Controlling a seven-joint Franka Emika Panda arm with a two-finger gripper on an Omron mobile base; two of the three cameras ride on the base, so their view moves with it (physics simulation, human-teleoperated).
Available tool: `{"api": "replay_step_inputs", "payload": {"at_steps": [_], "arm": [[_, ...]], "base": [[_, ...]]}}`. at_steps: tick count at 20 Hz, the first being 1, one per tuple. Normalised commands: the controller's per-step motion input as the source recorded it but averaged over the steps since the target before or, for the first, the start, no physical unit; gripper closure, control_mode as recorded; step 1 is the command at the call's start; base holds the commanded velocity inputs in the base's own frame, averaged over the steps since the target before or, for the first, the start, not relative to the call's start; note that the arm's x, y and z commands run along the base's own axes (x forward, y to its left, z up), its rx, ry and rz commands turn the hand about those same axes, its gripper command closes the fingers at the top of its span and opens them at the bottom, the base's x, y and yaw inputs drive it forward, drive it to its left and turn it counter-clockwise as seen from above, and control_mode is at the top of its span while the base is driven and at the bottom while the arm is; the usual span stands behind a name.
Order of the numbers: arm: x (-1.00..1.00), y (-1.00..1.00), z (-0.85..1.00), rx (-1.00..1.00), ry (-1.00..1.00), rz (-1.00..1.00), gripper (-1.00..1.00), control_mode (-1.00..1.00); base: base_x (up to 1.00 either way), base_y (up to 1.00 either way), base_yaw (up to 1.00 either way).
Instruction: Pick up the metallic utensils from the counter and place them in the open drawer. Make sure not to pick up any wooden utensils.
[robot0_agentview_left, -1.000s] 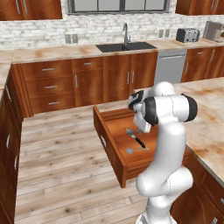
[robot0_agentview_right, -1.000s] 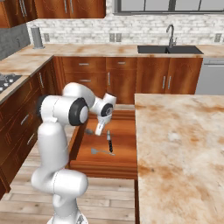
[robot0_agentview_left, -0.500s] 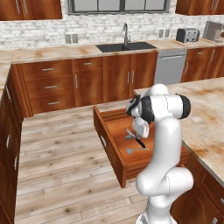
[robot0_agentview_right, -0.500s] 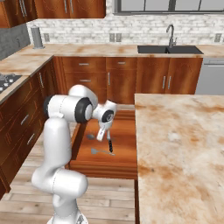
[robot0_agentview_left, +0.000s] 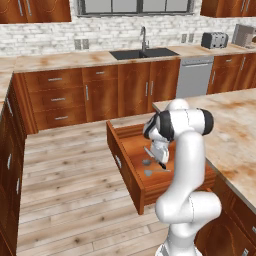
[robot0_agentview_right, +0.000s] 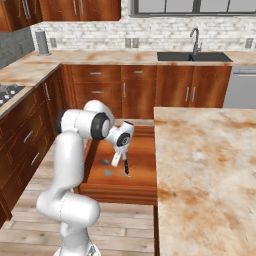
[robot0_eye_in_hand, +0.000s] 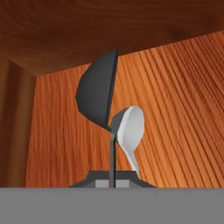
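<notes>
Red-brown grained wood drawer (robot0_eye_in_hand: 175, 96), smooth grey metal spoon (robot0_eye_in_hand: 130, 127).

We see bare drawer (robot0_agentview_right: 142, 150) floor beside the knife (robot0_agentview_right: 126, 166) (walls close behind); counter (robot0_agentview_right: 200, 150) edge overhangs right.

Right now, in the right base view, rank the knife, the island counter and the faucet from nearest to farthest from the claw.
1. Knife: in the drawer, just beside the claw.
2. Counter: island top, to its right.
3. Faucet: back wall, farthest.
</notes>
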Motion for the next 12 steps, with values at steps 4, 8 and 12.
{"api": "replay_step_inputs", "payload": {"at_steps": [4,8,12], "arm": [[0.08,0.00,-0.36,0.00,0.00,0.00,1.00,-1.00],[0.15,0.00,-0.32,0.00,0.00,0.00,1.00,-1.00],[0.11,0.00,-0.31,0.00,0.00,0.00,1.00,-1.00]], "base": [[0.00,0.00,0.00],[0.00,0.00,0.00],[0.00,0.00,0.00]]}}
